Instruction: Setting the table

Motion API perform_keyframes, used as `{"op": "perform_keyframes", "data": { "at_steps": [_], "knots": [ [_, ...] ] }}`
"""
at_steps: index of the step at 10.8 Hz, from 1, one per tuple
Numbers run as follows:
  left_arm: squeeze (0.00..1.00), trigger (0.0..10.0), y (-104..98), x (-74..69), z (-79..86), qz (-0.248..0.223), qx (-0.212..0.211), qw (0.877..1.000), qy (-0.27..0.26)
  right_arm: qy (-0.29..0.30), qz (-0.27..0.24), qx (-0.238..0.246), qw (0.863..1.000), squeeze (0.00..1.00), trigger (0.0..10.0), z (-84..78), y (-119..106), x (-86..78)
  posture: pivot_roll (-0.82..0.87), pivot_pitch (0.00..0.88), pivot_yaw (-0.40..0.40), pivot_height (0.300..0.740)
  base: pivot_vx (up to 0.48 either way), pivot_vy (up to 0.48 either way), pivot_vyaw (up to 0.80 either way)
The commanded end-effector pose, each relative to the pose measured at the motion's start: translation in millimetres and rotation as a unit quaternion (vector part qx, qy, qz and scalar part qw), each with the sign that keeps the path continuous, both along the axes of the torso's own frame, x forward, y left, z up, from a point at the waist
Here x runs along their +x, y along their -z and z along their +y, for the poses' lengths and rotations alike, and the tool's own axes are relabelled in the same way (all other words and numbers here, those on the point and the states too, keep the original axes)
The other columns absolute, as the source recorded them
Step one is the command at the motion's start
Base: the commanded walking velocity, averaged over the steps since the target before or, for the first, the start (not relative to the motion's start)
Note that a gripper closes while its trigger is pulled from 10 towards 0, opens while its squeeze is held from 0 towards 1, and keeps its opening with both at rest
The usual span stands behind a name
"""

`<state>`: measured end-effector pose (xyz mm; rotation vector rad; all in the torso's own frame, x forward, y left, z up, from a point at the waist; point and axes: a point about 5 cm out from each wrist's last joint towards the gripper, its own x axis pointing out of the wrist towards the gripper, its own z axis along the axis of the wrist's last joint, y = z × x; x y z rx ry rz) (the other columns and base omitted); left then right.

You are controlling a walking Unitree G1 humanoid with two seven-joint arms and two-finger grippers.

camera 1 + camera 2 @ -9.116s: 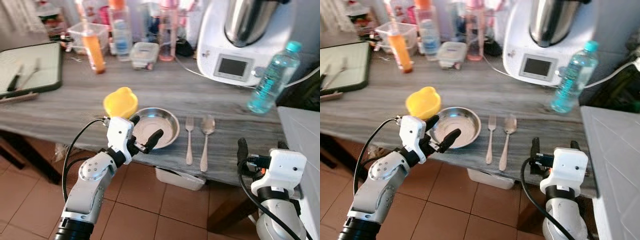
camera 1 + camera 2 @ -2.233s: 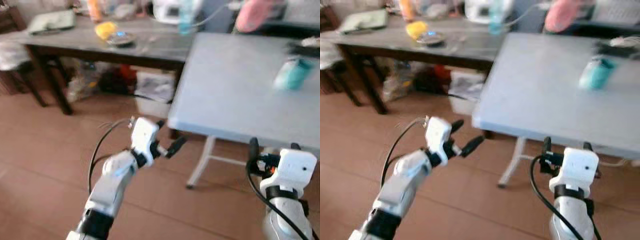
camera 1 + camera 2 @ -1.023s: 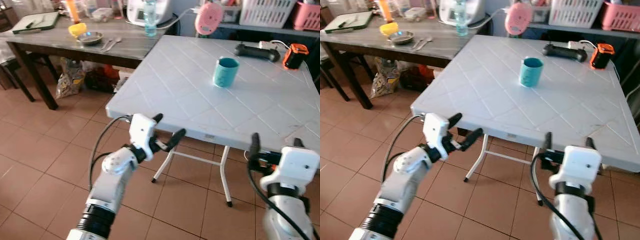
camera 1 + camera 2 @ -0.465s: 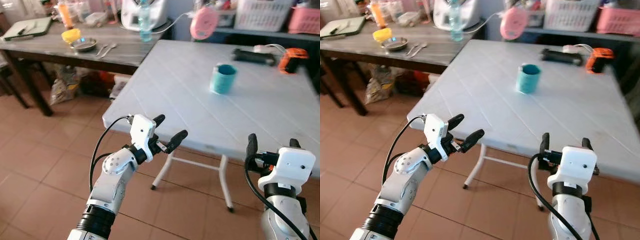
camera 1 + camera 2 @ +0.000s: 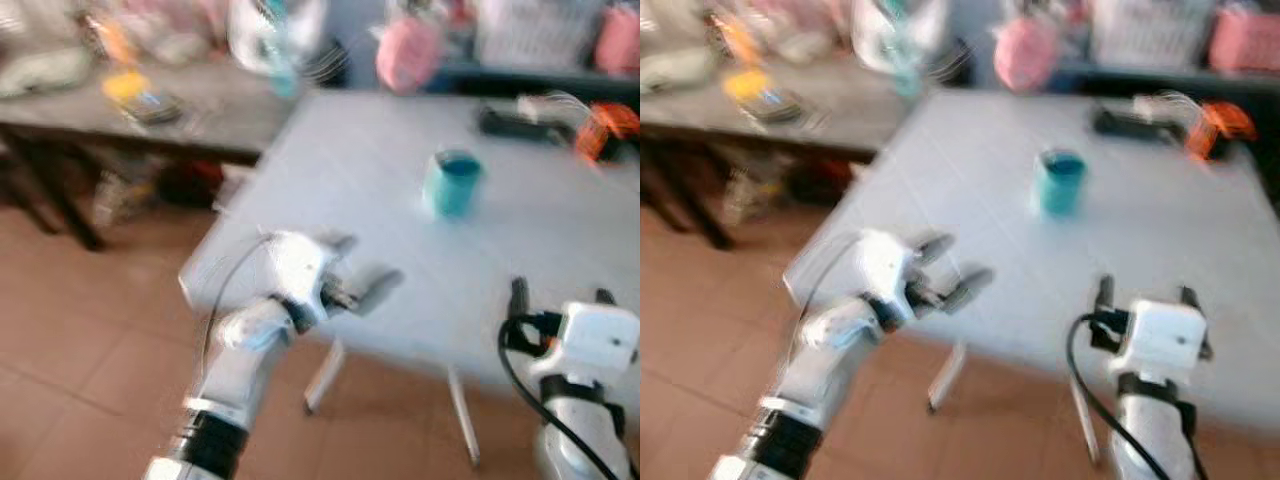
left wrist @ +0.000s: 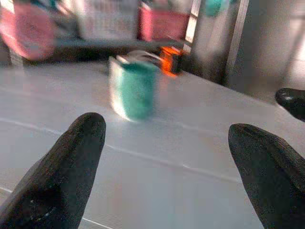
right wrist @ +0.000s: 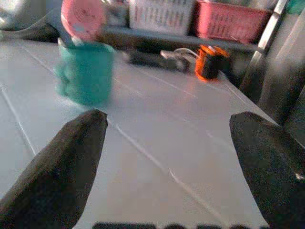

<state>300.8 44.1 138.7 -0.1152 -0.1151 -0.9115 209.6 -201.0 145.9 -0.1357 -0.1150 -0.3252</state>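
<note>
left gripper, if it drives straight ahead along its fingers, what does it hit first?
Probably the teal cup. In the wrist view it stands on the white table between the open left gripper fingers, slightly toward one finger, with bare tabletop before it. The frames are blurred, so depth and exact alignment are uncertain.

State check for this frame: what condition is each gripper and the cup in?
Left gripper: open, empty, at the white table's near edge.
Right gripper: open, empty, at the near edge.
Teal cup: upright on the table, untouched.
</note>
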Motion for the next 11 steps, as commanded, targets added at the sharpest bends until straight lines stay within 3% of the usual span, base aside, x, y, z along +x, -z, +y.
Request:
{"op": "perform_keyframes", "data": {
  "at_steps": [1,4,6,11],
  "knots": [
    [0.0,10.0,0.6,4.4,17.7,-0.003,0.01,1.0,-0.025,-0.013,-0.011,0.006,1.0,0.0,10.0,7.3,-3.7,1.1,-0.06,0.062,0.053,0.74,0.48,0.0,0.0],
    [0.0,10.0,1.2,4.3,18.3,-0.002,0.016,1.0,-0.022,-0.011,-0.009,0.006,1.0,0.0,10.0,7.0,-2.7,0.5,-0.06,0.067,0.054,0.74,0.48,0.0,0.0],
    [0.0,10.0,4.7,9.4,24.5,0.016,0.023,0.998,-0.051,-0.012,-0.008,0.009,1.0,0.0,10.0,8.4,-1.7,0.2,-0.06,0.069,0.055,0.74,0.0,0.0,0.0],
    [0.0,10.0,6.0,11.1,22.8,0.024,0.027,0.998,-0.051,-0.012,-0.004,0.011,1.0,0.0,10.0,8.0,-0.5,1.0,-0.06,0.067,0.054,0.74,0.0,0.0,-0.13]
  ]
}}
